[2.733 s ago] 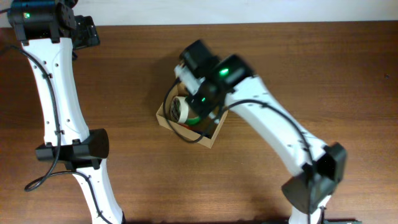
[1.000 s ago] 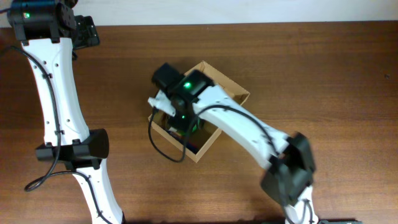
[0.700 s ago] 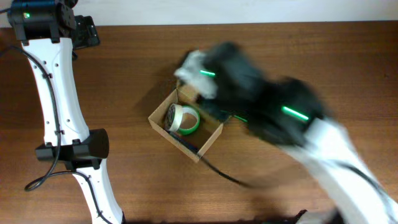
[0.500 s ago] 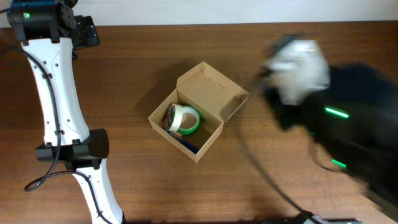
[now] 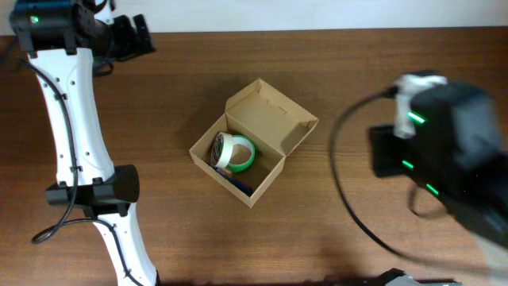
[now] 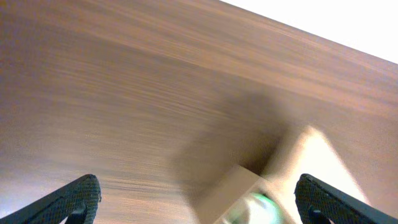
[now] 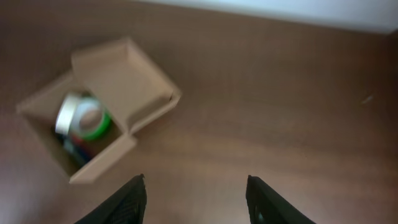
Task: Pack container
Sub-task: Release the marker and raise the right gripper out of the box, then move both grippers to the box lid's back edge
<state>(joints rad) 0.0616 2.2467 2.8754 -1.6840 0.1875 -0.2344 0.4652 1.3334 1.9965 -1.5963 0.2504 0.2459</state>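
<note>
Far from the right gripper — jaws parted — lies the container.

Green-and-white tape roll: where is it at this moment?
The tape roll lies inside the open tan cardboard box, at its left end in the overhead view, near the middle of the brown wooden table.

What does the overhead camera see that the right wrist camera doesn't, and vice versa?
Only overhead: the left arm and the blurred right arm. Only right wrist: the right gripper, open and empty, above the table. Both: the container, flap open, with a green-edged tape roll inside.
</note>
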